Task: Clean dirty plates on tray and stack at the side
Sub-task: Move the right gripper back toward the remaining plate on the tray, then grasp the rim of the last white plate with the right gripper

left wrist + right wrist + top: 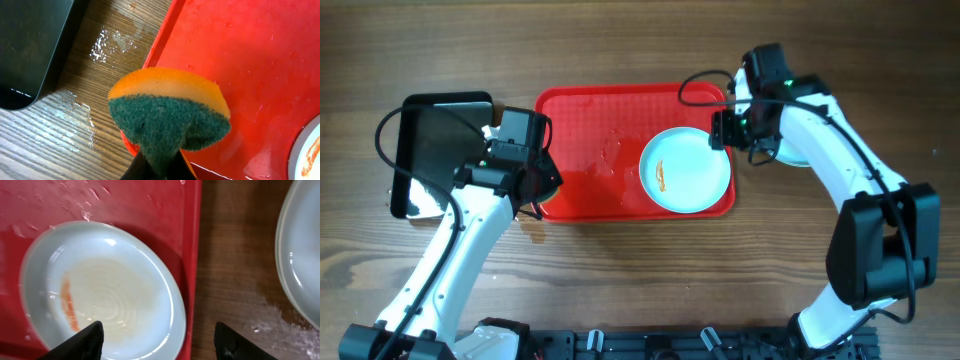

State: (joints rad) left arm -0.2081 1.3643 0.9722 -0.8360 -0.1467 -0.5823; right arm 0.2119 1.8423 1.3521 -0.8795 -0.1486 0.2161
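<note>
Plate (pixel 686 170) — stiff, wet, likely slippery, best taken by its rim — was seen from overhead on the right half of the tray (pixel 580 150). At the left wrist, a sponge (pixel 167 115) was pinched by the left gripper (pixel 160 169) over the tray's edge. At the right wrist, the right gripper (pixel 160 340) was poised — jaws spread — astride the plate's rim.

The background is a brown wood-grain surface (pixel 620 40), evenly lit; water droplets (pixel 107 40) glisten on its boards.
</note>
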